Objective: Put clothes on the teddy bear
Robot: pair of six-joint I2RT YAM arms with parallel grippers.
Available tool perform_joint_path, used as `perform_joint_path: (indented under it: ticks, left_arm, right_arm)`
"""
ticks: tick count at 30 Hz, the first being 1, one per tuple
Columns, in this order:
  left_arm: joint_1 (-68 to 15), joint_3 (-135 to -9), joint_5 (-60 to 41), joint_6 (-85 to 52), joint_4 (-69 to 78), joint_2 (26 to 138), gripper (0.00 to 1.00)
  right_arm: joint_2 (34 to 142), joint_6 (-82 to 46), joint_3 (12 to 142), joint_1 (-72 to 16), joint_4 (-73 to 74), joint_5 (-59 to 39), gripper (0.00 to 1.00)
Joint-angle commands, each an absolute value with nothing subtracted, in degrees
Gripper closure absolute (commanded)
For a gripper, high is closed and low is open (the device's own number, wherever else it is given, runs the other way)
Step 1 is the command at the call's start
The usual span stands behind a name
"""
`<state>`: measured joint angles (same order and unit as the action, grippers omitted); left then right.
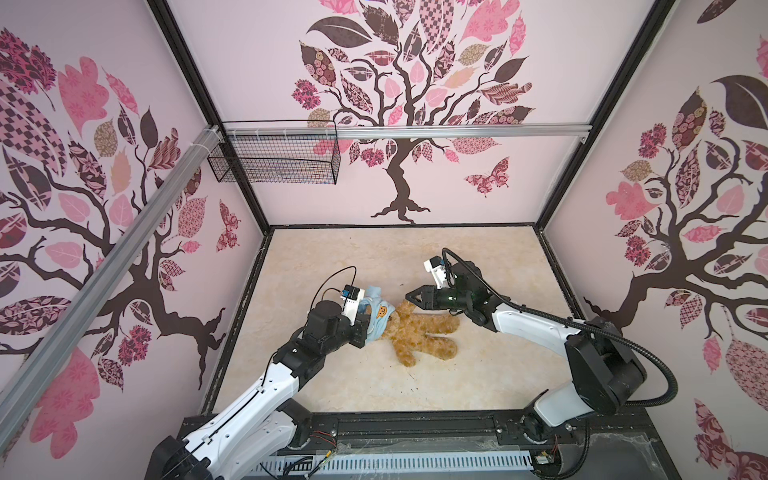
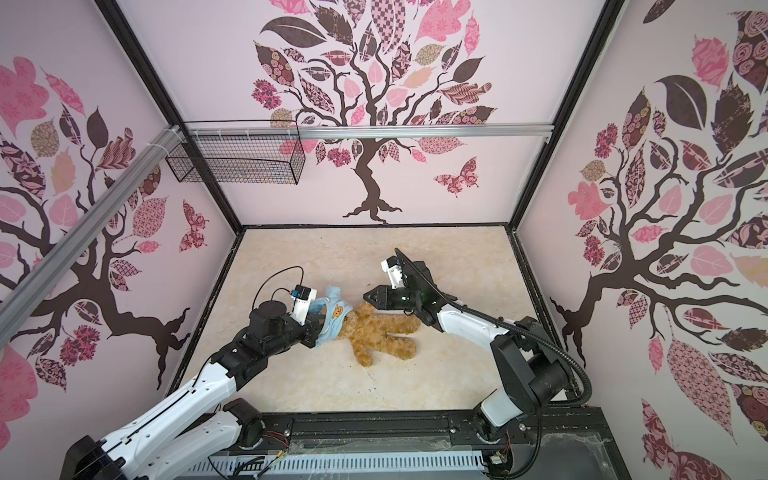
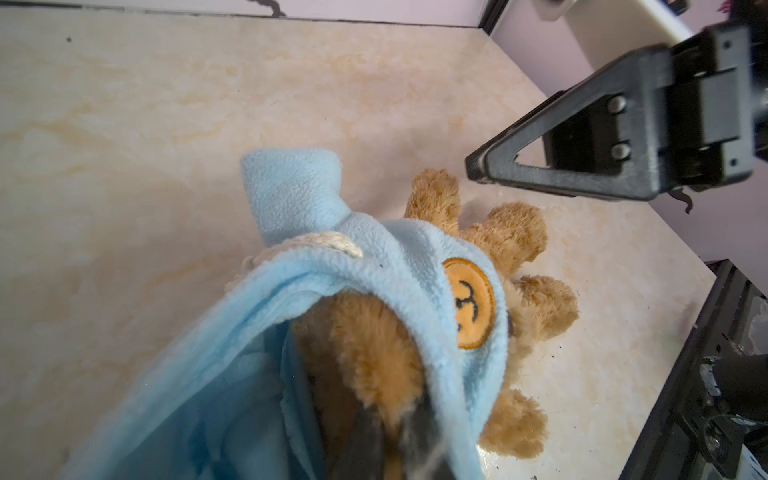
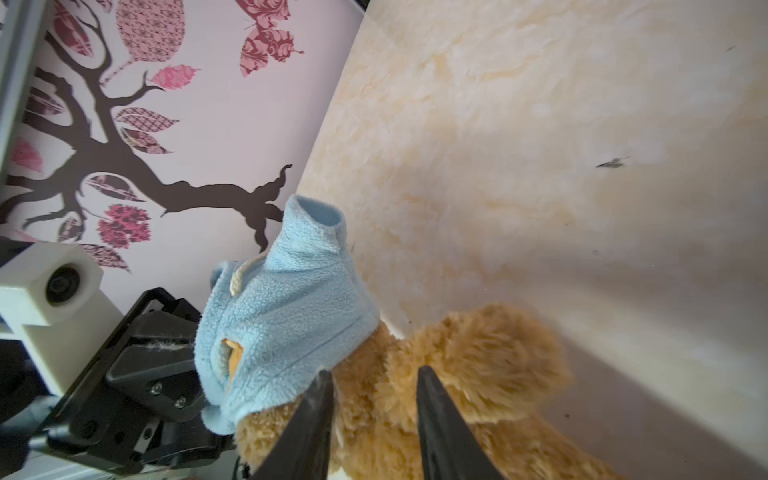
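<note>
The teddy bear lies flat near the middle of the marbled worktop, with its head to the left and its legs to the right. A light-blue shirt is over its head, so the face is hidden. The body, both arms and both legs are bare. One arm points toward the far wall and the other toward the near edge. The shirt's orange bear-face patch faces up, and one empty sleeve sticks up on the far side.

The left gripper comes in from the near left. Its tips are buried under the shirt's hem in both top views. In the left wrist view its fingers are pressed together inside the shirt opening, pinching the fur of the bear's head. The cloth drapes around them.

The right gripper reaches across from the right, tips pointing left at the bear's far arm. In the right wrist view its fingers stand moderately apart — a clear gap with only fur showing between them, and nothing gripped. The tips are just beside that arm. I cannot tell whether they brush it.
</note>
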<state>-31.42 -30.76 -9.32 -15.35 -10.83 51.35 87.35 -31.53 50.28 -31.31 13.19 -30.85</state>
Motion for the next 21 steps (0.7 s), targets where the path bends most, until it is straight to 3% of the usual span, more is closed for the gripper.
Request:
perform_joint_path:
  ticks: [1, 9, 21]
  left_arm:
    - [-31.11, -35.31, -7.12, -21.22, -13.6, 53.2, 1.0]
    - [-30.81, -35.93, -7.83, -33.03, -12.23, 55.93, 1.0]
    - [-30.76, -41.07, -8.48, -43.35, -17.71, 54.79, 1.0]
  right_arm:
    - [81.94, -24.7, 52.82, -30.78, 4.97, -23.91, 0.56]
    - [72.45, -21.42, 48.9, -32.06, 3.08, -21.13, 0.5]
    - [68.05, -21.99, 49.76, -34.63, -6.86, -24.96, 0.47]
